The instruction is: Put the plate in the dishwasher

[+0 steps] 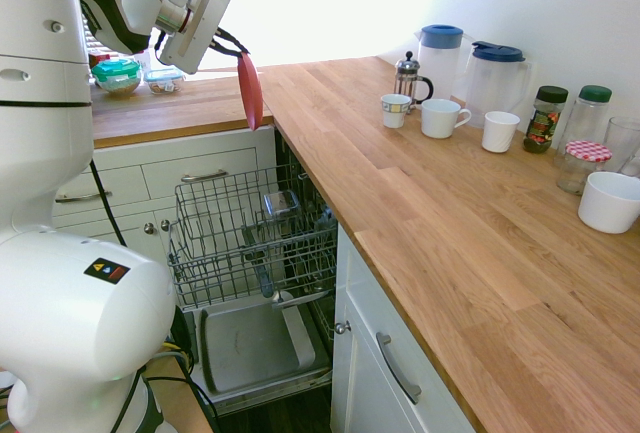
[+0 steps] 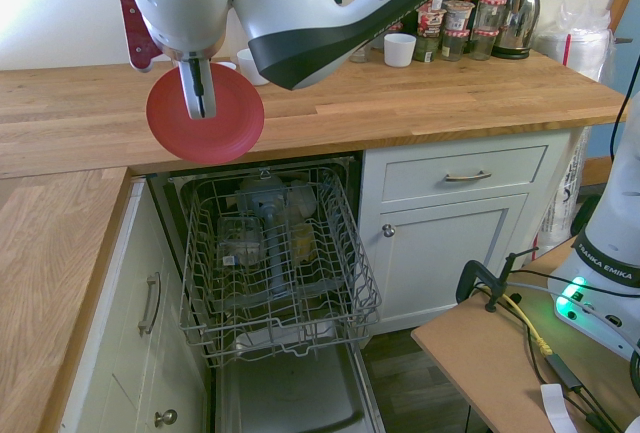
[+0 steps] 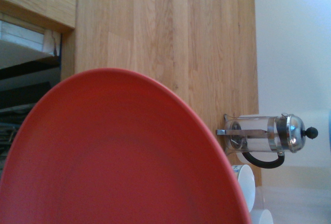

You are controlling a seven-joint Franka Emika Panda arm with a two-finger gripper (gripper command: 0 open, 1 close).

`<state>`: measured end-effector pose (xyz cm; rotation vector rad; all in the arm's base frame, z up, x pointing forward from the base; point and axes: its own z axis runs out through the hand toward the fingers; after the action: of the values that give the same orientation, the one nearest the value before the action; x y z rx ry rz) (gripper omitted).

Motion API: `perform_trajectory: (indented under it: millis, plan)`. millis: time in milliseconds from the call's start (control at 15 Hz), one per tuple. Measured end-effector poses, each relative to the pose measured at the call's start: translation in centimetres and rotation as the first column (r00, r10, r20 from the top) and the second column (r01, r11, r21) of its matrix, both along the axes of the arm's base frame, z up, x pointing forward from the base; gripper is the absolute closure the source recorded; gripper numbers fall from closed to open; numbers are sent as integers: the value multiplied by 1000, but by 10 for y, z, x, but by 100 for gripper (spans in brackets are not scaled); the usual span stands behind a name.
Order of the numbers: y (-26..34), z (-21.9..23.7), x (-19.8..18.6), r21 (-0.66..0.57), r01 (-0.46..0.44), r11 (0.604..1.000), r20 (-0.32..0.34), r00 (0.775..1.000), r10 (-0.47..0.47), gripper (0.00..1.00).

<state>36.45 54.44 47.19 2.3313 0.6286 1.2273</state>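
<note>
The gripper point(image 2: 201, 103), clamped shut on the rim of the plate point(image 2: 205, 114), holds it edge-down over the counter point(image 1: 430, 213) edge. The dishwasher point(image 2: 275, 263) rack lies below: lower vertically, aligning the plate between tines before release.

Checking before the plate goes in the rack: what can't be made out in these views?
- Wrist view: the plate runs off the bottom edge and hides most of the dishwasher.
- First exterior view: plate seen edge-on, its face hidden.
- Second exterior view: items in the rack are blurred behind wires.
- Gripper: only one finger shows.
</note>
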Motion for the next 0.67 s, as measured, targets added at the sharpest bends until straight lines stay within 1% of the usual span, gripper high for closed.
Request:
perform_trajectory:
  millis: [333, 467, 533, 667]
  plan:
    - [2, -6, -10, -16, 13, 1000, -16, 1000, -13, 100]
    - [1, -9, -11, -7, 26, 1000, -43, 999, -26, 100]
    - [0, -11, -11, -10, 27, 1000, -44, 999, -27, 100]
    - [-5, -27, -11, -33, 21, 999, -58, 998, -23, 100]
